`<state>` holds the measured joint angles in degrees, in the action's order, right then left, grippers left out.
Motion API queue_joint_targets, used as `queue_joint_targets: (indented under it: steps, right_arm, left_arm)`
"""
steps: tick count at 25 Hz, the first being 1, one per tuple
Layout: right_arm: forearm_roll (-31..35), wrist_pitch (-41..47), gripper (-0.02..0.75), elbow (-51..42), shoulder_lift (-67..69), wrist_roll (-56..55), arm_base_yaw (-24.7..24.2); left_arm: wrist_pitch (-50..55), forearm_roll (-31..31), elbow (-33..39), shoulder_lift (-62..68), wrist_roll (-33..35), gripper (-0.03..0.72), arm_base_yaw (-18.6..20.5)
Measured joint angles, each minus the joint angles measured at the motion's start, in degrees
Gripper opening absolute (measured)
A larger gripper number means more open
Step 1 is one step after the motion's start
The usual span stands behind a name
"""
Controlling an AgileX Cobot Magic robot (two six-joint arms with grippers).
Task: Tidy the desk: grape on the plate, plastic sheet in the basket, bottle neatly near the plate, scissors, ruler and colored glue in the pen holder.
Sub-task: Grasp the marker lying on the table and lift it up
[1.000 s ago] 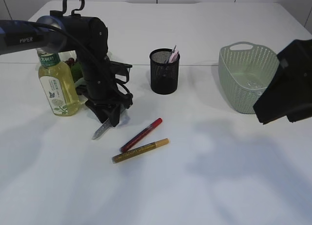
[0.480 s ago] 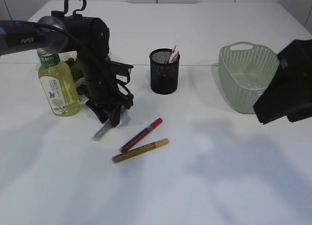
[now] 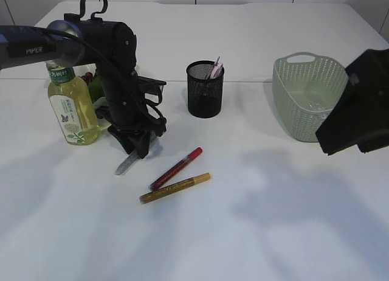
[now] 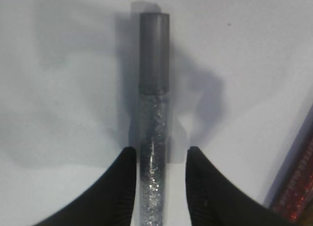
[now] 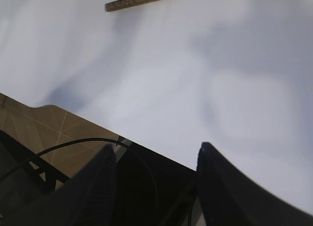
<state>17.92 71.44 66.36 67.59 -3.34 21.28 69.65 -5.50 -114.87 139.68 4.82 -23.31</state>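
A silver glitter glue pen (image 3: 126, 164) lies on the white table. My left gripper (image 3: 138, 148) is down over it. In the left wrist view the open jaws (image 4: 159, 162) straddle the pen (image 4: 154, 108); the left finger touches it and a gap shows at the right finger. A red glue pen (image 3: 176, 168) and a gold glue pen (image 3: 175, 188) lie side by side to the right. The bottle (image 3: 72, 107) stands left of the arm, with dark grapes (image 3: 88, 78) partly hidden behind it. My right gripper (image 5: 156, 152) is open, empty and raised at the table's right edge.
A black mesh pen holder (image 3: 205, 89) stands at the middle back with pink-tipped items sticking out. A pale green basket (image 3: 304, 98) stands at the right. The gold glue pen shows at the top of the right wrist view (image 5: 143, 0).
The left arm has shifted only very slightly over the silver glue pen, which still lies on the table. The right arm has not moved.
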Motion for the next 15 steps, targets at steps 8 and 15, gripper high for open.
queue_joint_targets:
  steps: [8,15]
  right_arm:
    - [0.0,0.0,0.419,0.0,0.0,0.0,0.0]
    - [0.0,0.0,0.419,0.0,0.0,0.0,0.0]
  left_arm:
    - [0.0,0.0,0.0,0.0,0.0,0.246,0.0]
    - [0.0,0.0,0.0,0.0,0.0,0.246,0.0]
